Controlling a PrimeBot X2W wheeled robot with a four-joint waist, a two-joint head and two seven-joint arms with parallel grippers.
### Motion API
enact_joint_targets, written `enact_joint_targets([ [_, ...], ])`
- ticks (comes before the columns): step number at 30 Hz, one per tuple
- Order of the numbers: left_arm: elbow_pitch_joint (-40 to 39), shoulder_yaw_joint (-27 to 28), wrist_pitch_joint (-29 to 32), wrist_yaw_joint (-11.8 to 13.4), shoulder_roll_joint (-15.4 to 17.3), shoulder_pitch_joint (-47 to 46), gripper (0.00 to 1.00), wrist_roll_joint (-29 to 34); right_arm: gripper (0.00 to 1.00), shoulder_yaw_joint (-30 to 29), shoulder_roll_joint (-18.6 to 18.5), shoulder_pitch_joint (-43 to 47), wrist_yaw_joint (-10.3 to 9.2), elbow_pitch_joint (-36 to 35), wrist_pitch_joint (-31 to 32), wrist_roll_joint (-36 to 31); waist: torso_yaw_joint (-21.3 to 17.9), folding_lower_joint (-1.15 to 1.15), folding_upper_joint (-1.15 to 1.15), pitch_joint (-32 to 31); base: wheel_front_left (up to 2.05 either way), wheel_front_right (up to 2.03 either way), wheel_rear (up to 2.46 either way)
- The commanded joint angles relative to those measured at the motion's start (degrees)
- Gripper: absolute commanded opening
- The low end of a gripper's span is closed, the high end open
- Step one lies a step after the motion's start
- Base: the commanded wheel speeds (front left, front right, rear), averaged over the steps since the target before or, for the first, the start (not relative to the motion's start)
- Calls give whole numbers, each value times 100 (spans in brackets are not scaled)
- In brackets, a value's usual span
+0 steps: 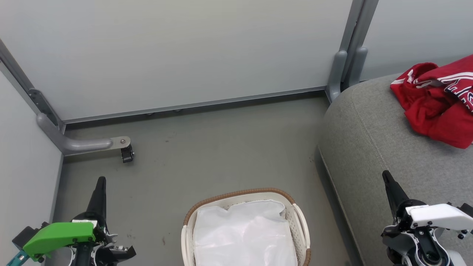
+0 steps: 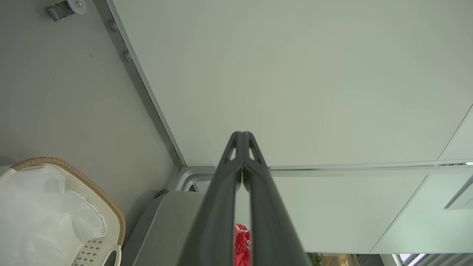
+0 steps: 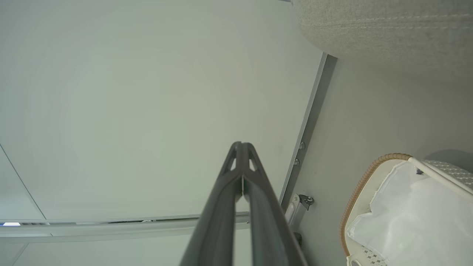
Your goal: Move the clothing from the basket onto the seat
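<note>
Status check, both arms.

**Progress.** The clothing [image 1: 436, 103] lies as a crumpled red heap on the seat [image 1: 369, 140]. It is ahead of the right hand [image 1: 385, 173] and to its outer side, well apart from the tips. The basket [image 1: 240, 195] stands on the floor [image 1: 207, 147] between my two hands, to the inner side of each. Inside it I can see the glossy white liner [image 1: 244, 236] and no red fabric. My judgement is that the transfer is done. The basket's near end is cut off in the head view and the liner could hide something, so I would want one more look before signing off.

**Left hand** [image 1: 100, 180]. The fingers are pressed together with nothing between them. They point forward, high above the floor, toward the pale wall panel [image 1: 184, 55]. In the left wrist view the tips meet cleanly. A sliver of red shows through the slit lower down, which is the garment far beyond the hand, not something gripped.

**Right hand.** The fingers are likewise together and empty, pointing forward, with the seat's front edge just to the inner side. Its wrist view shows the tips joined, the basket off to the inner side, and nothing touching the fingers.
</note>
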Motion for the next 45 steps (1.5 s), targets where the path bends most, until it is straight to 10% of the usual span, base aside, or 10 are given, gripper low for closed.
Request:
enact_joint_targets([
  [1,-34,36,36,-45,26,-122,0,-105,0,-32,-33,-73,0,-31,52,115,-2,0,9,0,0,0,0],
  [45,-42,76,138,-46,26,-156,0,-434,0,-91,-27,-74,0,-45,157,470,-16,0,10,-1,0,0,0],
])
